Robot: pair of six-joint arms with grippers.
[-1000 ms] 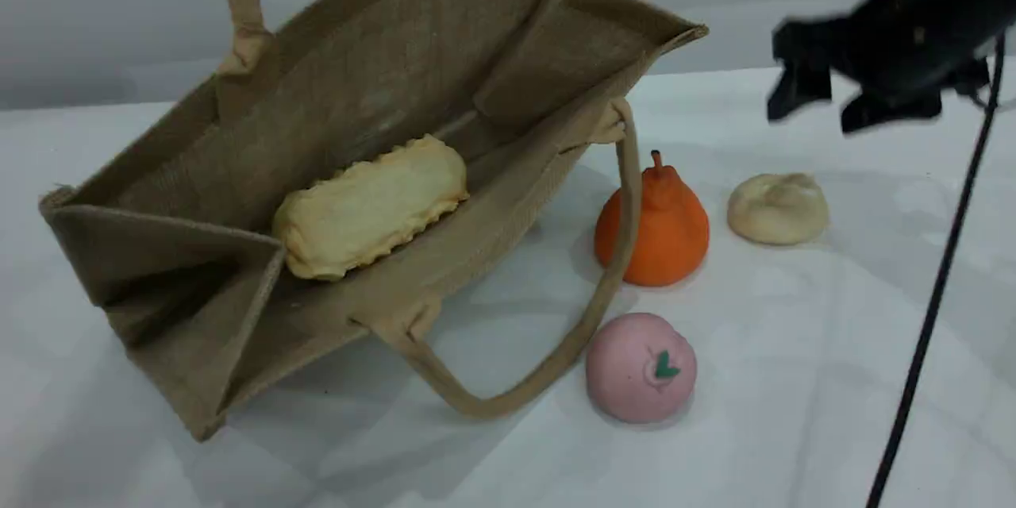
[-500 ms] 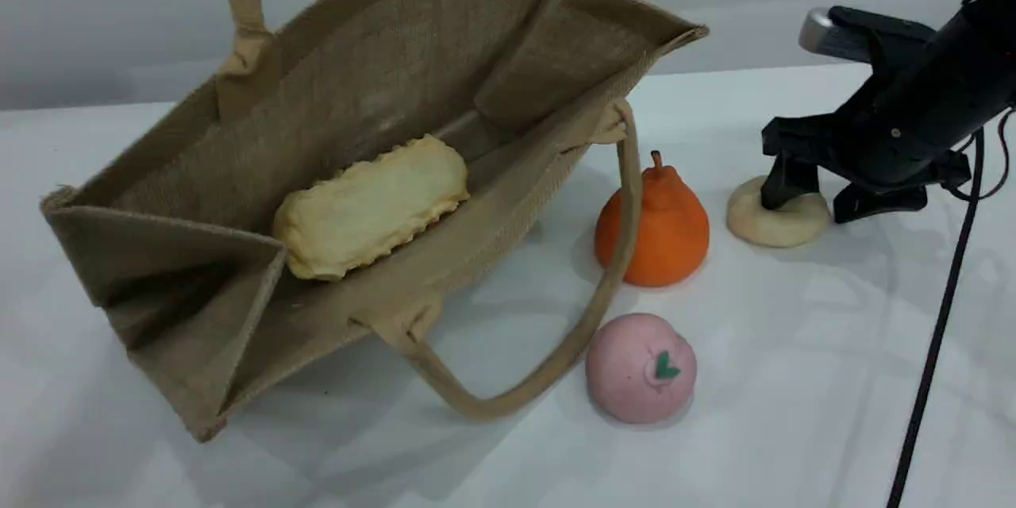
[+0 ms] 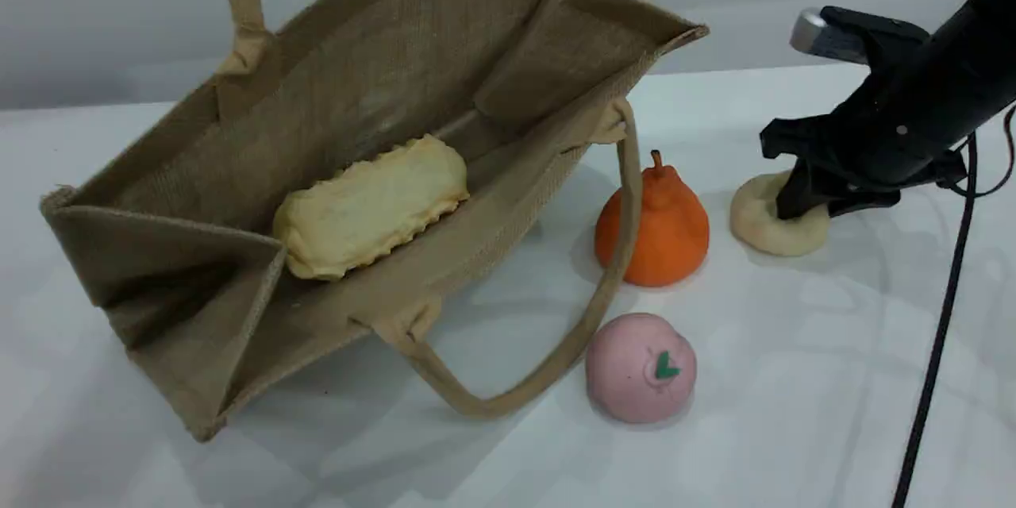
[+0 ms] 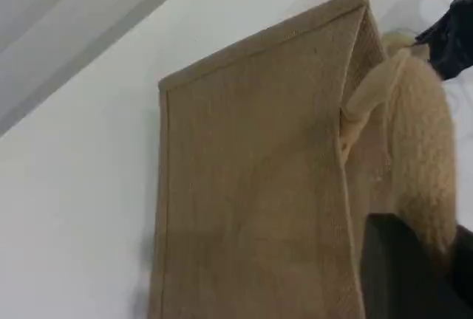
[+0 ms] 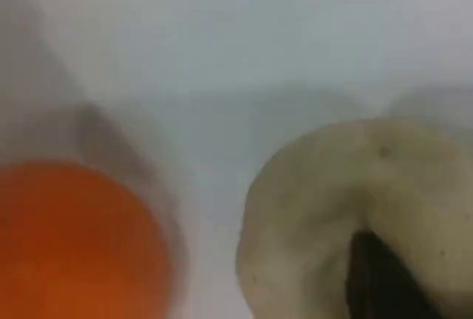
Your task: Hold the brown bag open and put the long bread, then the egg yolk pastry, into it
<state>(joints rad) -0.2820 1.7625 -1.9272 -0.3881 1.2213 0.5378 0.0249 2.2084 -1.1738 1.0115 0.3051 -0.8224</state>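
Note:
The brown bag (image 3: pixel 357 79) lies tilted with its mouth open, its upper handle (image 3: pixel 238 0) pulled up out of the frame. Inside it rests the long bread (image 3: pixel 371 206), pale underside up. In the left wrist view my left gripper (image 4: pixel 403 275) is shut on the bag's beige handle (image 4: pixel 421 149), beside the bag's outer wall (image 4: pixel 251 171). At the right my right gripper (image 3: pixel 810 194) is down on the egg yolk pastry (image 3: pixel 762 226), its fingers pinched into the soft top. The right wrist view shows a dark fingertip (image 5: pixel 373 275) sunk into the pastry (image 5: pixel 318 215).
An orange pear-shaped fruit (image 3: pixel 663 226) stands between the bag and the pastry. A pink ball with a green leaf mark (image 3: pixel 639 369) lies in front of it, touching the bag's lower handle loop (image 3: pixel 556 357). A black cable (image 3: pixel 937 317) hangs from the right arm.
The right gripper came down from above onto the pastry and closed its fingers into it, squashing and nudging it slightly. Bag, bread and left gripper have not moved.

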